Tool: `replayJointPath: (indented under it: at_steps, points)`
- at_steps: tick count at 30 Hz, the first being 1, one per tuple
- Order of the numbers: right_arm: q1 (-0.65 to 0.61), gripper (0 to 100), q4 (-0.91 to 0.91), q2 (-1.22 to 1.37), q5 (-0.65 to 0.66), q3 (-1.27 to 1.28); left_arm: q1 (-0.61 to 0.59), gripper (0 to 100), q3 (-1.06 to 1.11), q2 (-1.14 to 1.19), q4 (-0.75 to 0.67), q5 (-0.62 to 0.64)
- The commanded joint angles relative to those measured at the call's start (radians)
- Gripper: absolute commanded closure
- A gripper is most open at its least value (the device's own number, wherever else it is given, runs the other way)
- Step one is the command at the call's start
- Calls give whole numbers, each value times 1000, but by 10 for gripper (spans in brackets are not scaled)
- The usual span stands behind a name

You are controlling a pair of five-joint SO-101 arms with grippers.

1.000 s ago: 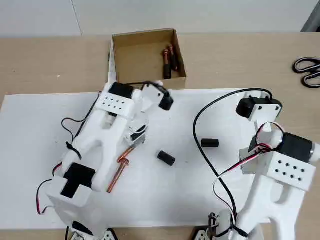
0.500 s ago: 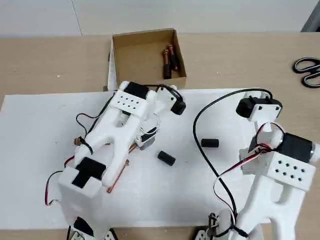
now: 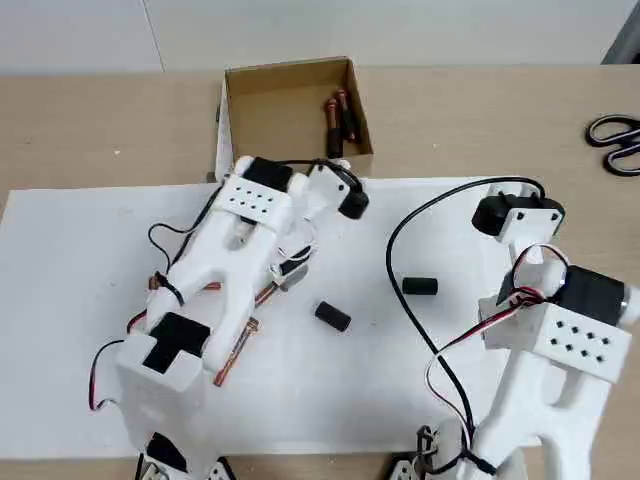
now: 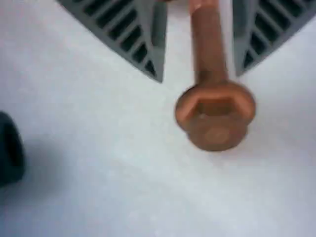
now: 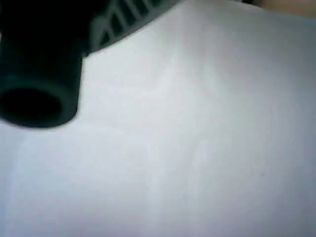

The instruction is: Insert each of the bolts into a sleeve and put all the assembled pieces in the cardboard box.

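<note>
The left arm (image 3: pixel 215 270) stretches across the white paper sheet (image 3: pixel 60 300). The left gripper (image 4: pixel 197 76) is right down at the paper, its fingers (image 4: pixel 133 34) parted on either side of a copper bolt (image 4: pixel 215 116). A sliver of gap shows on both sides of the shank, so the fingers straddle it rather than pinch it. The bolt lies flat, with its hex head poking out past the fingertips.

In the high view, a loose bolt (image 3: pixel 237 350) lies on the sheet at 7 o'clock from that gripper, just beside the arm. A copper piece (image 3: pixel 160 283) peeks from under the arm at 9 o'clock, and what it is cannot be told.

The middle sleeve (image 3: pixel 333 316) lies on its side at 4 o'clock from the left gripper, near it but apart. The outer sleeve (image 3: pixel 420 286) rests at 2 o'clock from the middle one, beside a black cable (image 3: pixel 392 250).

The cardboard box (image 3: pixel 280 125) sits on the bare tabletop (image 3: pixel 480 110) at 12 o'clock, just past the sheet's edge. The assembled pieces (image 3: pixel 337 120) lie inside against its 3 o'clock wall.

The right arm (image 3: pixel 560 340) stands at the sheet's 4 o'clock corner. A black sleeve (image 5: pixel 39 84) sits hard against the right gripper (image 5: pixel 106 24), open end toward the camera, above the paper. Whether that gripper is parted or closed on it cannot be told.

Scissors (image 3: pixel 615 140) lie at the tabletop's 2 o'clock edge.
</note>
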Motion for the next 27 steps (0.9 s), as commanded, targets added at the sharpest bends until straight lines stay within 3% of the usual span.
replayJointPath:
  at_steps: [1,20,27]
  points:
    - [13,995,5,-22,-5,-5,-31,906,-38,-3,5,-21]
    - [13,995,1,-22,-5,-6,-2,906,-35,2,29,-20]
    - [13,995,1,-22,-5,-6,-15,908,-41,123,17,-20]
